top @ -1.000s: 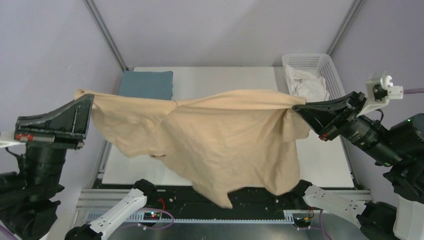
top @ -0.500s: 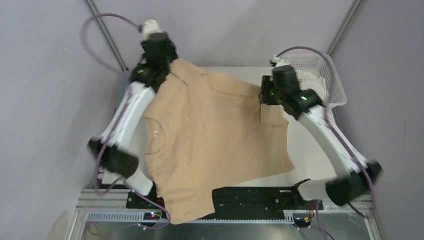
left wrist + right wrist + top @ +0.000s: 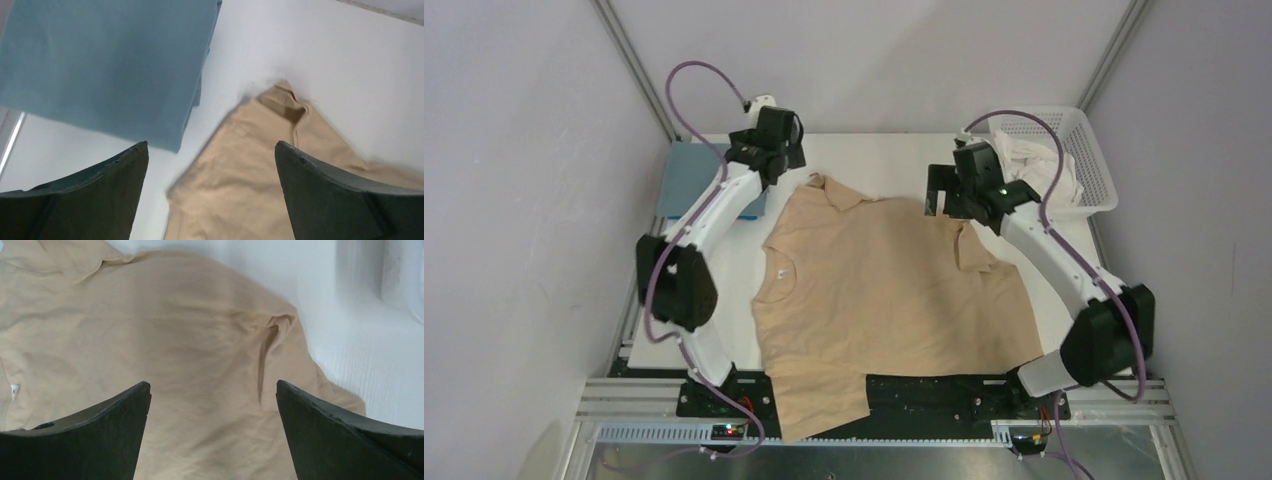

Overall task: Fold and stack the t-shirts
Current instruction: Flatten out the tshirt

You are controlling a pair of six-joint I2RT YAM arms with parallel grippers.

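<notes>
Teal-blue cloth, the folded t-shirt [image 3: 686, 182], lies at the far left corner of the white table [image 3: 874, 158], and the left arm crosses its right part. The left gripper [image 3: 210, 146] hangs above the gap between that shirt and the tan-beige t-shirt [image 3: 889, 290], fingers spread wide and holding nothing. The tan shirt lies spread over the table's middle, neck opening to the left and a near corner hanging over the front edge. The right gripper [image 3: 212, 385] hovers over a folded-over far corner, wide apart and empty. At the far right stands a white lattice basket [image 3: 1096, 165] holding crumpled white cloth [image 3: 1036, 165], with the right arm's cable arching across it.
</notes>
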